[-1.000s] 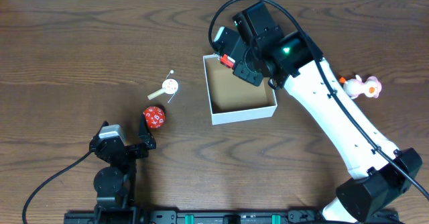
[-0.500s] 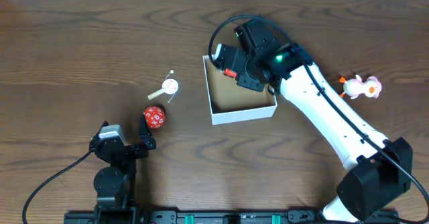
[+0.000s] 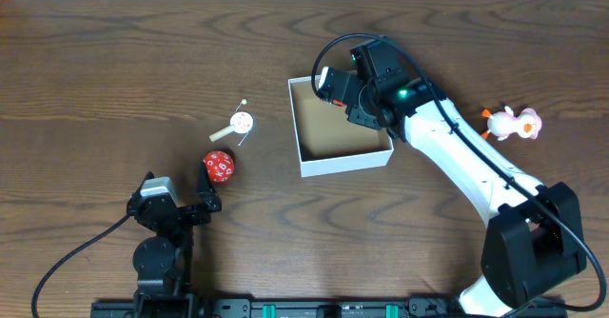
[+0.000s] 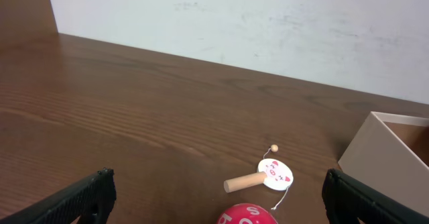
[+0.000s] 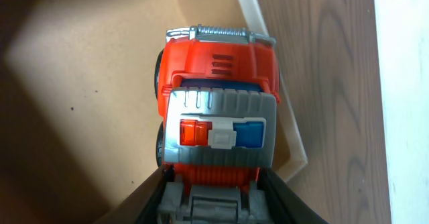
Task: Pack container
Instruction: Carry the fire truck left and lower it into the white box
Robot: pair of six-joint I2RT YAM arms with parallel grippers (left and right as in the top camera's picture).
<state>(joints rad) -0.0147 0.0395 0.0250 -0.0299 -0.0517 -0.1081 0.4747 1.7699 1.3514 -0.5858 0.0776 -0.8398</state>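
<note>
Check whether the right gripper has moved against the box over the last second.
Yes. The right gripper, holding the toy truck, has shifted rightward in the overhead view, away from the container's far-left corner.

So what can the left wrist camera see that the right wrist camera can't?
Only the left wrist view shows the little drum rattle with its wooden handle, the red die at the bottom edge, and the pale wall behind. Only the right wrist view shows the red toy truck with a red and blue light bar, held by the right pincer over the container's tan floor. Both views show the container and the brown wooden table.
</note>
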